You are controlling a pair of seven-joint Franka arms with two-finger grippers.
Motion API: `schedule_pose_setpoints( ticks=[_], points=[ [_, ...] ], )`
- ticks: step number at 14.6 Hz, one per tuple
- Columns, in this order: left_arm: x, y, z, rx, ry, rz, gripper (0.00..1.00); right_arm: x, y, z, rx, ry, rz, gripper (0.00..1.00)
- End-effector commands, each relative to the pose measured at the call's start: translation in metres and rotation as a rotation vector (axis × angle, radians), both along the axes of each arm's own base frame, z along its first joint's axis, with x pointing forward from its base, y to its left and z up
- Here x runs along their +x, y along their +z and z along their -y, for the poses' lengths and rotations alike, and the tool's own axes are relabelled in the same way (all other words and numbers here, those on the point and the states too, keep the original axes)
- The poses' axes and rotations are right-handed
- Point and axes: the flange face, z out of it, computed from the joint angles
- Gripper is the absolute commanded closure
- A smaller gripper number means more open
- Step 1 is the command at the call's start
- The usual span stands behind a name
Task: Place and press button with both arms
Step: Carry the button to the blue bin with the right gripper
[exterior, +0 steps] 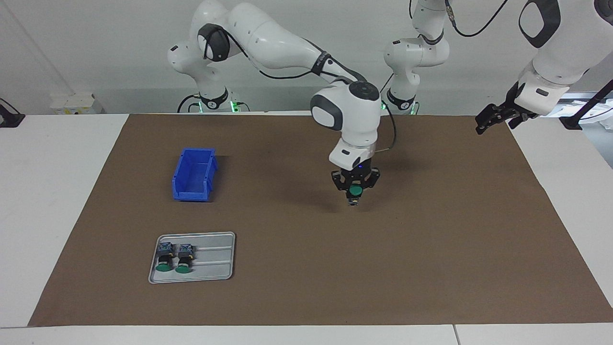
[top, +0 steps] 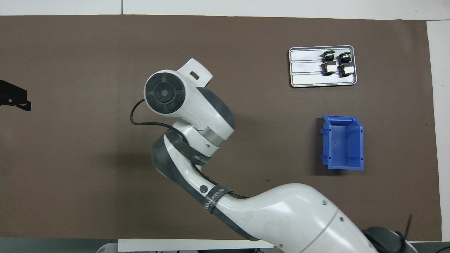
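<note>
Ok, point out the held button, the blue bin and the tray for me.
held button [exterior: 355, 191], facing view, on its green cap
blue bin [top: 359, 142], overhead view, on its side wall
tray [exterior: 215, 258], facing view, on its bare ribbed floor

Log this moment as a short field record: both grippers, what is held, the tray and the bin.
right gripper: shut on a green-capped button, over the middle of the brown mat
left gripper: open, empty, waiting over the mat's edge at the left arm's end
tray: grey, holds two more buttons lying side by side
bin: blue, empty, nearer to the robots than the tray
</note>
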Motion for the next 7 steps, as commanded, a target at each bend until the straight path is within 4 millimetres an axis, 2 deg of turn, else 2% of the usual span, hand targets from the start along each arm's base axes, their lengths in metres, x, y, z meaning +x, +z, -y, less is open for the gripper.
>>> schedule_pose_setpoints(
  ticks=[1,3,5,7],
  points=[
    [-0.002,0.0,-0.008,0.0,0.011,0.007,0.0,-0.054,0.004,0.124,-0.019,0.043,0.005,1.0],
    [-0.002,0.0,-0.008,0.001,0.011,0.007,0.0,-0.075,0.013,0.197,-0.019,0.084,-0.023,1.0],
    [-0.002,0.0,-0.008,0.001,0.011,0.007,0.0,-0.086,0.022,0.269,-0.006,0.111,-0.046,1.0],
    [-0.002,0.0,-0.008,0.001,0.009,0.007,0.0,-0.098,0.025,0.321,-0.008,0.122,-0.105,1.0]
  ],
)
